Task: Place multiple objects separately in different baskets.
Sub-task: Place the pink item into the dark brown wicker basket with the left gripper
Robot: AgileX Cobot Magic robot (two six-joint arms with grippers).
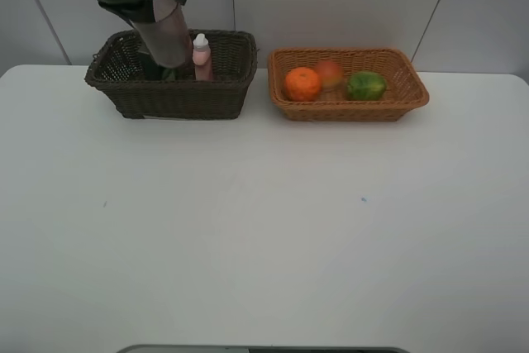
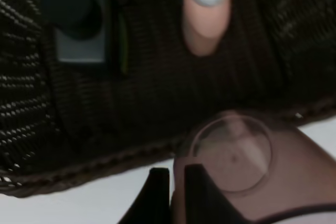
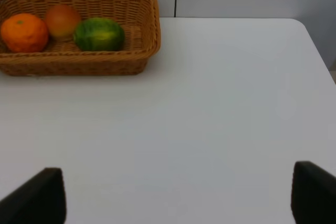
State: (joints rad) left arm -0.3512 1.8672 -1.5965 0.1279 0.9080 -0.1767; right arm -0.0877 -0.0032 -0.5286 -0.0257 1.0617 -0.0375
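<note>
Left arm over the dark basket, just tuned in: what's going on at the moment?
The left gripper is shut on the translucent pinkish cup and holds it above the dark brown basket. Inside that basket stand the small pink white-capped bottle and a dark green pump bottle. The orange, the red-yellow fruit and the green fruit lie in the orange-tan basket. The right gripper is open and empty over the bare white table.

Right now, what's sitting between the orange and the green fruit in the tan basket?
The red-yellow fruit, set slightly behind the orange and green fruit; the high view shows it.
</note>
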